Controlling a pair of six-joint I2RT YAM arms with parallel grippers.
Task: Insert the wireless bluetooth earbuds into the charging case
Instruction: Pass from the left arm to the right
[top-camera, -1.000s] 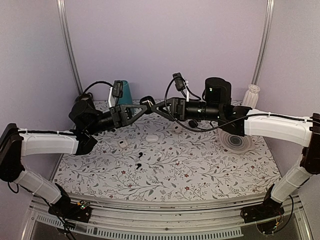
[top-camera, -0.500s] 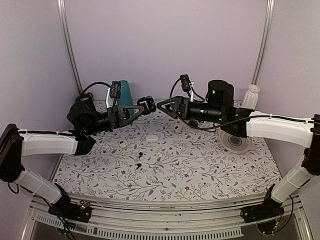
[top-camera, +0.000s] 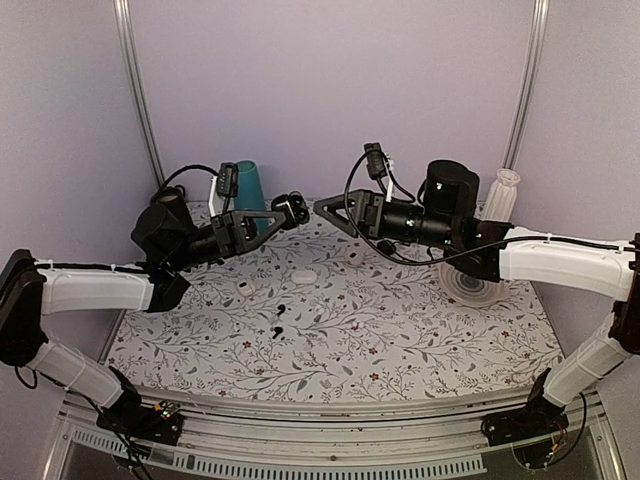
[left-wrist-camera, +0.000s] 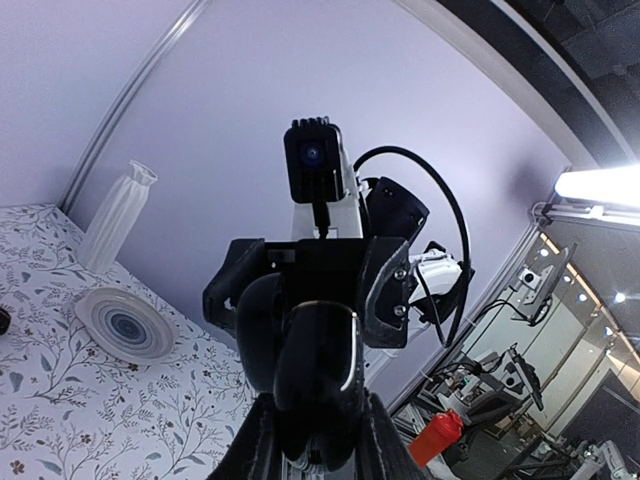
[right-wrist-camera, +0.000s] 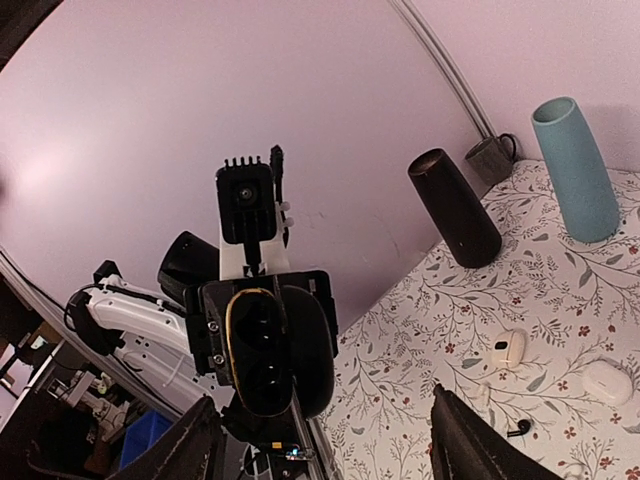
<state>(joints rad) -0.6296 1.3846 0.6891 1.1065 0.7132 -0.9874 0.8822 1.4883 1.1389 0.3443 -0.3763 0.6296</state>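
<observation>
The left gripper (top-camera: 288, 212) is lifted off the flowered table (top-camera: 400, 340), its fingers pinching the small black charging case (right-wrist-camera: 265, 350). The case looks open, its two sockets turned toward the right gripper (top-camera: 326, 212), probably to offer them up for loading. That gripper faces it, just apart, with its fingers spread and holding nothing. The two wireless earbuds (top-camera: 281, 308) lie on the table well below both grippers, not yet picked up.
</observation>
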